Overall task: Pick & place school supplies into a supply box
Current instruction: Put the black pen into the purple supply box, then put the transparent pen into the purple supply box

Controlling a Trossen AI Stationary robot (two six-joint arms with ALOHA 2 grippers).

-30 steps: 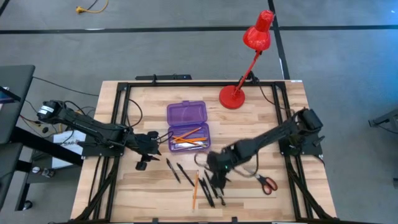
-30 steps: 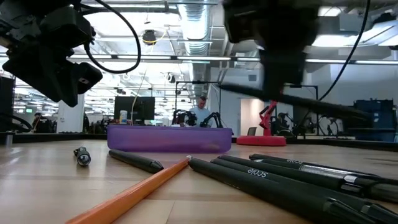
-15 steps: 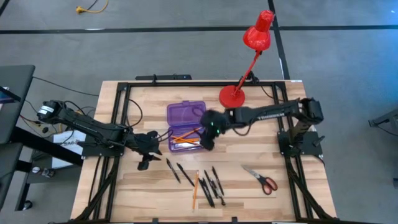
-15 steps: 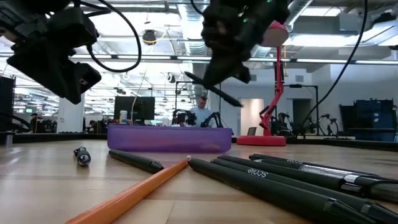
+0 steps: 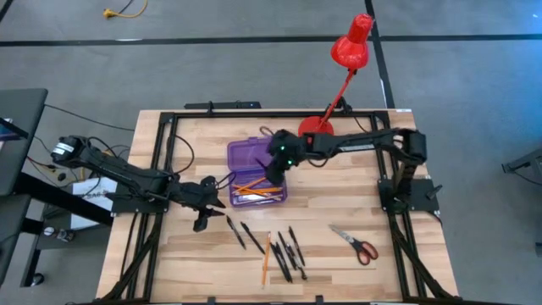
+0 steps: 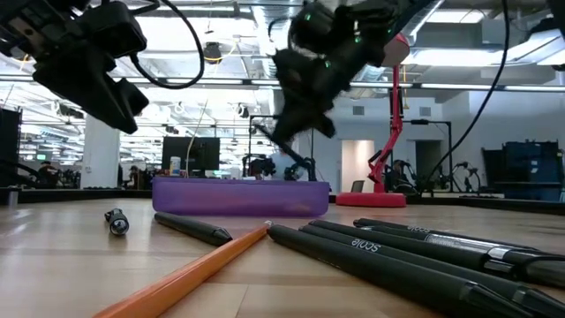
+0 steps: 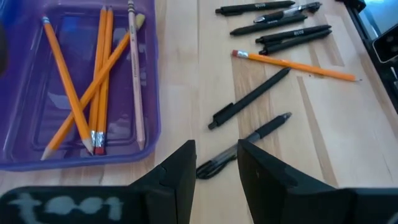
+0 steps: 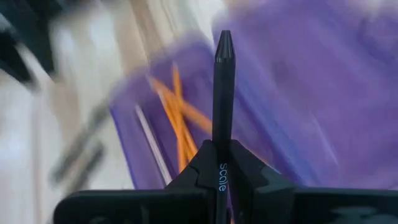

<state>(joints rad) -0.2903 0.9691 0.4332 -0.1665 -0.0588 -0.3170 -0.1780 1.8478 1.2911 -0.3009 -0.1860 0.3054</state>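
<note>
Right claw, blurred box beyond

"scale" on black pen and held pen

A pale wooden slatted table stands on grey floor crossed by dark seams. A red metal desk lamp sits at its far edge. Beyond, an open room shows white ceiling ducts, strip lights, and dark monitors.
</note>
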